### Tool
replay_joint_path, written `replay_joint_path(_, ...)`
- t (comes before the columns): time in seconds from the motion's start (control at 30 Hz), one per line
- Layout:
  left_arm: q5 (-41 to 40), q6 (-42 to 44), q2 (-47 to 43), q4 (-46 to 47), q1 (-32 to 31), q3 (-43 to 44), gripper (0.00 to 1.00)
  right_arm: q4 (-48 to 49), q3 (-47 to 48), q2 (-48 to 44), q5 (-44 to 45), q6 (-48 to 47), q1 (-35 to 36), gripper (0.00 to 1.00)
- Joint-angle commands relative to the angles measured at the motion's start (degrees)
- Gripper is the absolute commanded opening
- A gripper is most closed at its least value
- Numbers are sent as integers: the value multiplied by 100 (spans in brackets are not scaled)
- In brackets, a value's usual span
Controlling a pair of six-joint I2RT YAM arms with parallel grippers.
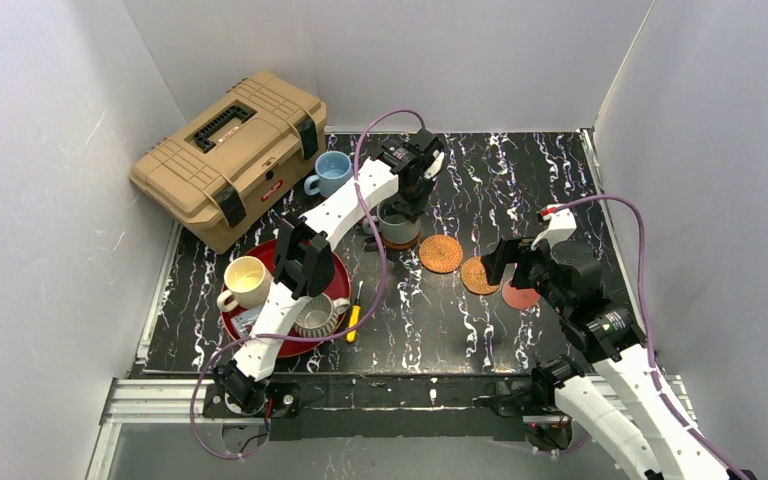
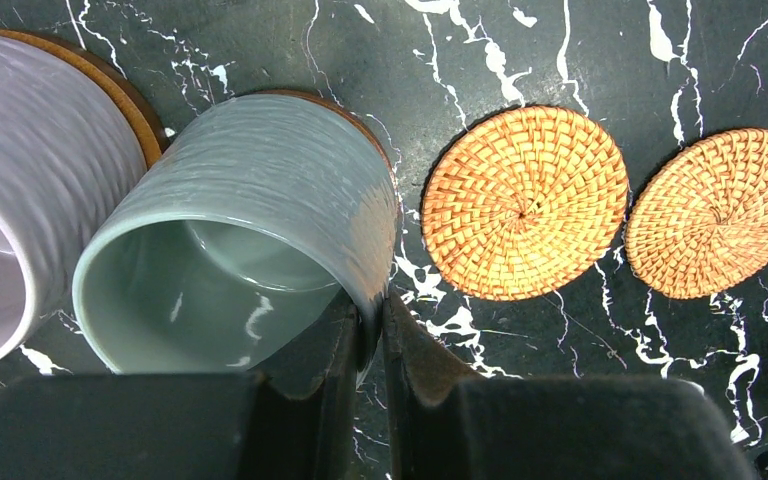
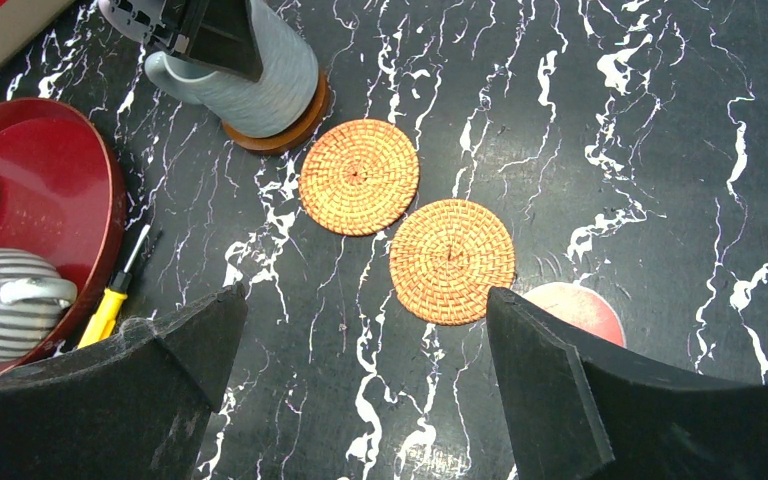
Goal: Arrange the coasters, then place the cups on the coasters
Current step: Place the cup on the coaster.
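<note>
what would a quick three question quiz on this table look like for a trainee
1. True or false: the left tool is pinching the rim of the grey-green mug.
2. How many woven coasters lie bare, with no mug on them? A) one B) two C) three
3. Fill in: the cream-yellow mug stands in the red ____.

Key: 1 true; 2 B; 3 tray.
</note>
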Motion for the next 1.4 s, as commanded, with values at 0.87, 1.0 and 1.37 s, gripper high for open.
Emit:
replay_joint_path(0.87, -107, -17, -1019, 318, 90, -273, 63, 233, -53, 16, -47, 45, 30, 98)
replay_joint_path(1.0, 55, -45, -1509, 594, 88, -695, 67, 224, -44, 27, -49, 63, 31, 98)
replay_joint_path(1.37, 1588, 100, -3623, 2356, 573, -3987, 77, 215, 47, 41, -99, 73, 31, 98)
